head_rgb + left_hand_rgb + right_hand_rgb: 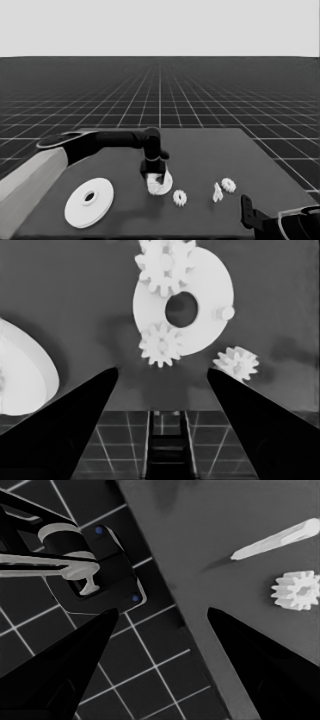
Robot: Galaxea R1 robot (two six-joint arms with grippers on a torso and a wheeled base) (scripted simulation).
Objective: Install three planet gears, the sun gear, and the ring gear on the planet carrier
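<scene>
My left gripper (154,172) hangs open just above the planet carrier, the smaller round part (162,184) (210,285), at mid-table, with nothing between its fingers. Two planet gears (161,344) (162,267) sit on that part, and one bare peg (225,313) stands at its rim. A loose gear (180,197) (236,363) lies just beside it. Another gear (228,185) (296,590) lies farther right. The ring gear, the larger round part (89,201) (20,375), lies flat at front left. My right gripper (247,210) (162,610) waits open at the front right corner.
A thin white piece (217,192) (277,540) lies next to the right-hand gear. The left arm's pale grey part (30,182) fills the lower left. Dark machinery with blue lights (95,570) shows past the table's edge (190,630).
</scene>
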